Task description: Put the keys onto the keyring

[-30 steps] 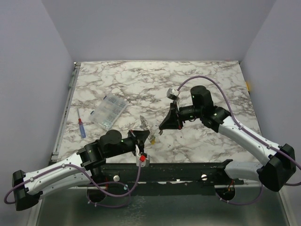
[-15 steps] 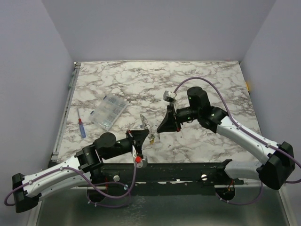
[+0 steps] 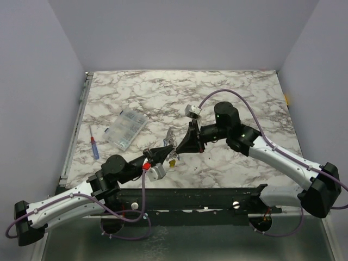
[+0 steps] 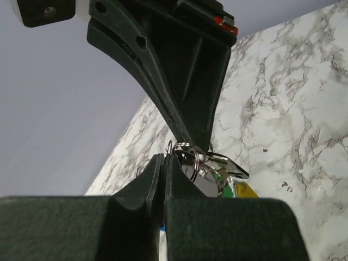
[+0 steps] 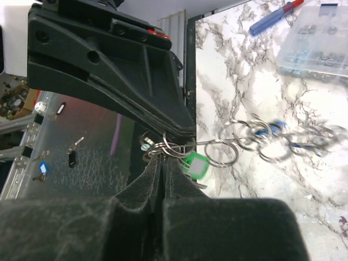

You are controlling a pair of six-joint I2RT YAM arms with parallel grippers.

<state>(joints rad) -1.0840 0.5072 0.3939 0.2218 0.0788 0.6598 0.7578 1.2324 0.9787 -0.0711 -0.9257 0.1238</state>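
White-and-grey veined marble table (image 3: 234, 92), smooth, slightly glossy. Both arms meet high over its near-centre, fingertips almost nose to nose.

Left gripper (image 3: 165, 148): matte black moulded wedge, jaws pressed together with no gap showing. In the left wrist view a thin bright steel wire loop, the keyring (image 4: 185, 154), comes out right at the tips.

Right gripper (image 3: 178, 148): same black wedge shape, jaws likewise fully together. In the right wrist view several overlapping wire loops sit at its tips. Both appear to pinch the keyring; which turn of wire each one has cannot be told, as the loops overlap.

Keys (image 5: 196, 165): the bunch hangs off the table between the two grippers.
- green head, rounded square of plastic, just below the pinched loops
- yellow head (image 3: 172, 161), dangling lowest in the top view
- blue head (image 5: 272, 128), blurred, further out
- one polished, rounded metal piece (image 4: 204, 176) beside the loops

A chain (image 5: 255, 138) of linked round split rings trails away from the pinch point, its far end out of focus.

Well to the left: a clear plastic compartment box (image 3: 126, 129), rectangular, lying flat and askew; beside it a screwdriver (image 3: 94, 147), blue handle, red end.
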